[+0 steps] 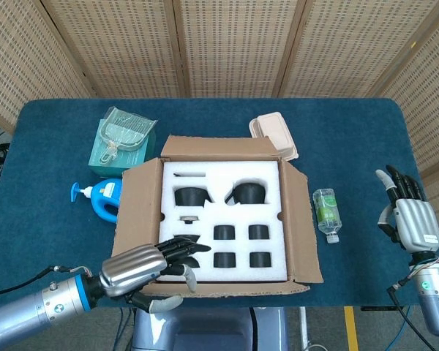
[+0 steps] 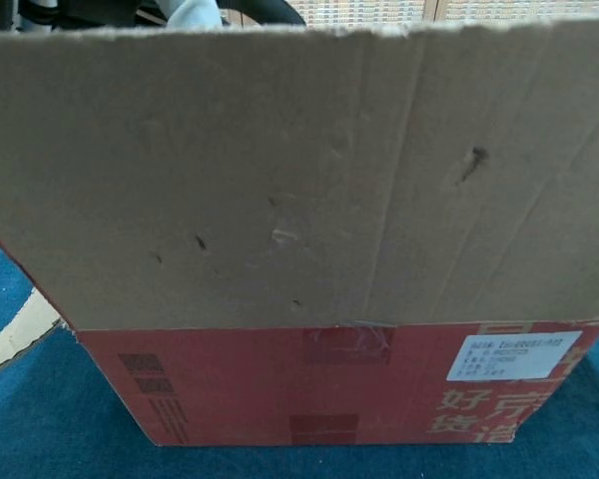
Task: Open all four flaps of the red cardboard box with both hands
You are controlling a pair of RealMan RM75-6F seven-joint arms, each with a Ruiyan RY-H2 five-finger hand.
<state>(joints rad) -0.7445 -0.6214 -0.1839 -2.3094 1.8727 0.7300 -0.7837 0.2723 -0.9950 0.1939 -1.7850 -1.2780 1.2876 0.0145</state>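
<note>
The red cardboard box [image 2: 280, 384] stands in the middle of the table, its brown flaps [image 1: 219, 147] spread and a white foam insert [image 1: 219, 178] with black parts showing inside. My left hand [image 1: 143, 268] pushes the near flap [image 1: 238, 289] outward at its left end, fingers on the inner face and thumb free above the flap. That flap leans out towards me and fills the chest view [image 2: 299, 180], where fingertips [image 2: 194, 12] peek over its top edge. My right hand [image 1: 408, 216] stays open and empty at the table's right edge, well clear of the box.
A small water bottle [image 1: 326, 213] lies just right of the box. A beige clamshell container [image 1: 276, 132] sits at the far right corner of the box. A blue pump bottle [image 1: 102, 198] and a clear packet [image 1: 121, 142] lie to the left on the blue tablecloth [image 1: 351, 139].
</note>
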